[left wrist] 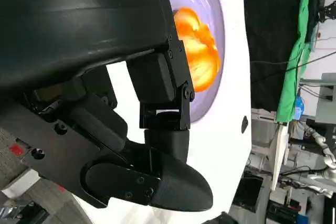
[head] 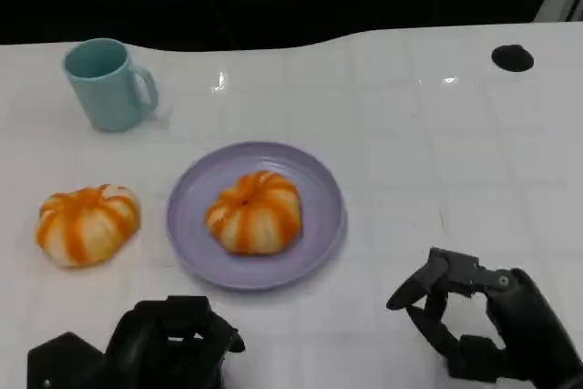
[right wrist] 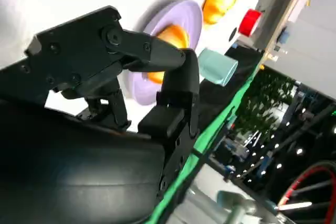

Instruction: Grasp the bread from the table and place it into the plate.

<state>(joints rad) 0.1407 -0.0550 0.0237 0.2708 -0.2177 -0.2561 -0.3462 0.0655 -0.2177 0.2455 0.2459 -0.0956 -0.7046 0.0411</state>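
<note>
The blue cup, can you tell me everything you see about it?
The cup is a light teal mug with a smooth, plastic-looking wall and one handle on its side nearer the plate. It stands upright, open mouth up, at the table's far left corner. Only the table touches it. No contents can be seen inside.

My left hand [head: 168, 343] is cut off by the head view's lower edge; can't tell how its fingers lie. My right hand [head: 483, 321] is cropped at the corner too. In the left wrist view my own fingers [left wrist: 157, 82] cover part of the plate [left wrist: 212, 35], and the bread [left wrist: 199, 51] on it is blown out. In the right wrist view the bread on the plate [right wrist: 170, 35] is mostly hidden behind my fingers [right wrist: 152, 53].
</note>
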